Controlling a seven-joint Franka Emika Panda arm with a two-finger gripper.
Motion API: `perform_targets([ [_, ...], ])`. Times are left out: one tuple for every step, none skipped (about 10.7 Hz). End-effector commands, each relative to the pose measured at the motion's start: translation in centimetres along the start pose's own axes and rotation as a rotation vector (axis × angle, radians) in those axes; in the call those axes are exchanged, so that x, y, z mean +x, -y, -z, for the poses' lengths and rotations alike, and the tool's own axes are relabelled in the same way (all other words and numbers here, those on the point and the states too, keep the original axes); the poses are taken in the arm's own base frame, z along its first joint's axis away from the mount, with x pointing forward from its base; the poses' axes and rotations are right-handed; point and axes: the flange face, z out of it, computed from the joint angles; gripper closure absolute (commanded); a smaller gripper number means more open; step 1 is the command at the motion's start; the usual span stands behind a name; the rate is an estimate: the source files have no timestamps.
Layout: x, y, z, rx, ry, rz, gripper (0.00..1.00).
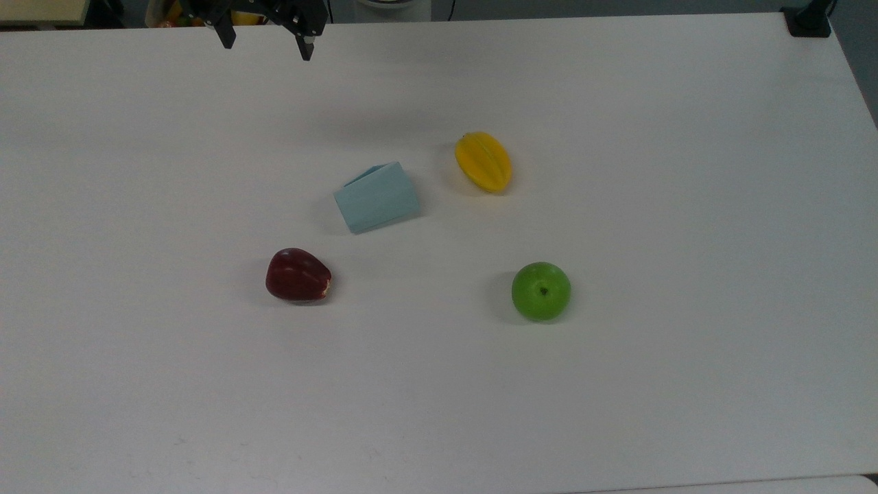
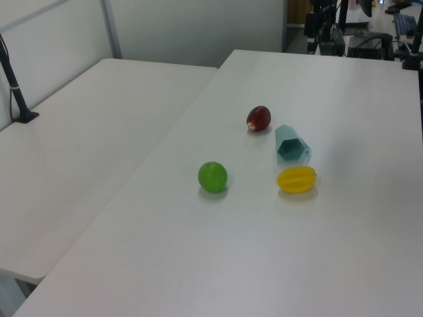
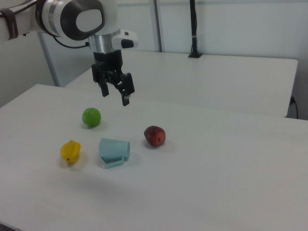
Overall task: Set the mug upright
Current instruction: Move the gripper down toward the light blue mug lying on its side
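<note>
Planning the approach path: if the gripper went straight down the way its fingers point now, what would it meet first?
Probably bare table. The open gripper points downward, high near the table's far edge in the top view, apart from the mug lying on its side; depth is uncertain.

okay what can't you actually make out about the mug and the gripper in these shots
- Mug handle: not discernible in the top view; the mug lies on its side.
- Mug opening: faces away in the right view.
- Gripper body: cut off by the top view's upper edge; its open fingers show in the right view.
</note>
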Motion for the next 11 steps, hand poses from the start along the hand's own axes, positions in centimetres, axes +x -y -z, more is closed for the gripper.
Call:
perform_targets([
  [0.6,0.6,0.0,-0.005,-0.027,0.001,0.0],
  [0.9,1.0,-0.7,-0.007,-0.021,0.022,0.0],
  [1.0,1.4,-1.1,-0.009,-0.015,0.041,0.0],
  [1.0,1.4,-1.1,-0.008,-0.01,0.049,0.0],
  [1.1,1.6,-1.4,-0.008,-0.008,0.056,0.0],
  [1.4,1.9,-2.1,-0.01,0.002,0.062,0.0],
  [1.7,2.3,-2.9,-0.011,0.015,0.072,0.0],
  [1.9,3.4,-3.7,-0.015,0.022,0.113,0.0],
  [2.0,3.7,-4.1,-0.016,0.028,0.174,0.0],
  [2.3,4.1,-4.9,-0.024,0.04,0.21,0.0],
  [2.6,5.6,-5.6,-0.035,0.03,0.23,0.0],
])
